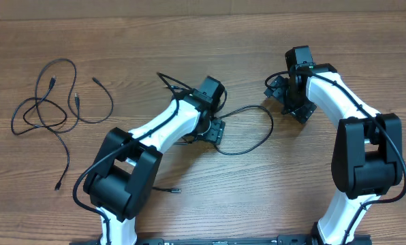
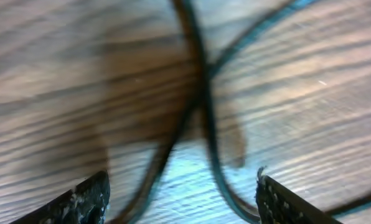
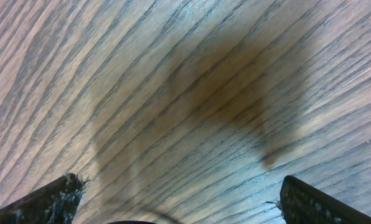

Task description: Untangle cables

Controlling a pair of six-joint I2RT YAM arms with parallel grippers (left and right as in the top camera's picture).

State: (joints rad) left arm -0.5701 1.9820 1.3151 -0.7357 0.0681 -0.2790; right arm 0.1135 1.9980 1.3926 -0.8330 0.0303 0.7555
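Untangling cables (image 1: 53, 102), most bunched far left on the table (image 1: 210, 34) | left claw (image 2: 182, 193) wide, crossed loop (image 2: 204, 106) lying between | right claw (image 3: 182, 199) wide, empty | tip: pinch one strand only, lift slowly, pull away from the crossing.

The overhead camera looks straight down from well above the table (image 1: 257, 197), far enough back to take in most of the left arm (image 1: 165, 126) and right arm (image 1: 339, 95). The left wrist camera sits behind the left gripper (image 2: 182, 199) and faces forward past its 2 fingertips (image 2: 86, 202), which show at the lower corners. It is so near the wood that the cables (image 2: 201, 93) ahead of the fingertips blur. The right wrist camera looks the same way past the right gripper (image 3: 179, 199), equally close, onto wood grain. Each wrist view shares with the overhead only the small patch just under its own gripper.
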